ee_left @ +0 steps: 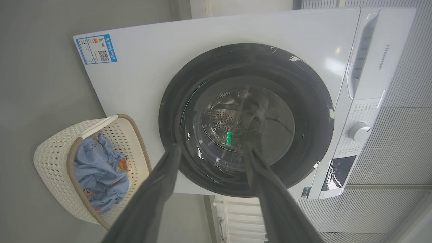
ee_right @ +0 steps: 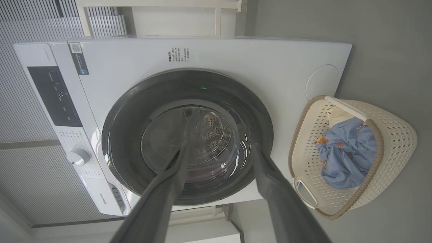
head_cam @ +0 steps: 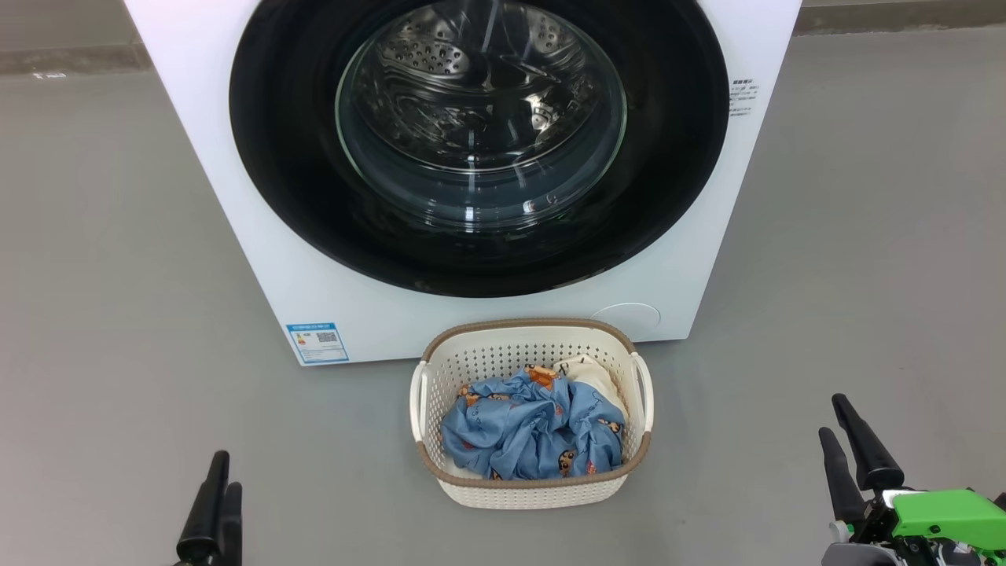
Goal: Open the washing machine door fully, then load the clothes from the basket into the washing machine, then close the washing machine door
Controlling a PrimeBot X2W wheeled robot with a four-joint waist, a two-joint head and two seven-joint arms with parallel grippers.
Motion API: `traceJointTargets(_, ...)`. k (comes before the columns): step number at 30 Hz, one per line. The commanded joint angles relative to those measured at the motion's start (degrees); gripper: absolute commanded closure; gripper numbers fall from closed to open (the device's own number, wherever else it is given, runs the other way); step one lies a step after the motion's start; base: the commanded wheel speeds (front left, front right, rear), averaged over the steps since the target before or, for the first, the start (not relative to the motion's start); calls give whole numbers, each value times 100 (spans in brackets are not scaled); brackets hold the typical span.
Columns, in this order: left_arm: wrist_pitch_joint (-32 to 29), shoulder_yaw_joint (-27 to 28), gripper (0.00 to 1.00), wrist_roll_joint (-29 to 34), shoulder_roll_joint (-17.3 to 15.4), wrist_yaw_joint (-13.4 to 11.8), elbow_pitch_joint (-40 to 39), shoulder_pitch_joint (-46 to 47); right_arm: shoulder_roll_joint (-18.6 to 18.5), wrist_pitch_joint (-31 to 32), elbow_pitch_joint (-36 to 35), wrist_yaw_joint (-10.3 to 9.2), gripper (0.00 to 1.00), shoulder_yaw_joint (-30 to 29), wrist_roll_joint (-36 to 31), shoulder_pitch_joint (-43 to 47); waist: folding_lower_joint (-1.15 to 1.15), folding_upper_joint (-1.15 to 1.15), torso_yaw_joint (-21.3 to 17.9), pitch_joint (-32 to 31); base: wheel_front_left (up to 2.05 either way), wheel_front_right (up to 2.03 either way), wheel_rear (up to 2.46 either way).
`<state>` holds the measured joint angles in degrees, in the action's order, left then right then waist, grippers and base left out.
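The white washing machine (head_cam: 236,196) stands ahead with its round black-rimmed door (head_cam: 299,189) shut flat against the front; the steel drum shows through the glass. On the floor before it sits the cream basket (head_cam: 530,491) holding the clothes (head_cam: 526,428), light blue bear-print fabric with a cream piece (head_cam: 585,369) at the back. My left gripper (head_cam: 220,472) is low at the left, and its wrist view shows the fingers (ee_left: 158,189) spread, empty. At the lower right is my right gripper (head_cam: 837,417), likewise open with nothing between its fingers (ee_right: 270,182). Both hang well short of machine and basket.
Grey floor (head_cam: 102,330) runs on both sides of the machine and basket. A blue label sticker (head_cam: 317,343) sits low on the machine's front. The control panel and dial (ee_left: 359,131) are at the machine's top. A ribbed grey wall (ee_right: 30,111) stands behind.
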<state>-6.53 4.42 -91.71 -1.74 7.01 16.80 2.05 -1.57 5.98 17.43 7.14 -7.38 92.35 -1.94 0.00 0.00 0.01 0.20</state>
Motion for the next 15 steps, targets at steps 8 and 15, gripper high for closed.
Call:
traceJointTargets(8, 135, -29, 0, 70, -61, 8, -218, 190, -68, -118, -285, 3, 0, 90, 48, -203, 1, 0, 5, 6, 0, 0, 0)
traceJointTargets(15, 229, -92, 0, 161, -96, 10, -283, 222, -71, -191, -370, 5, 0, 150, 21, -229, 0, 0, 8, 16, 0, 0, 0)
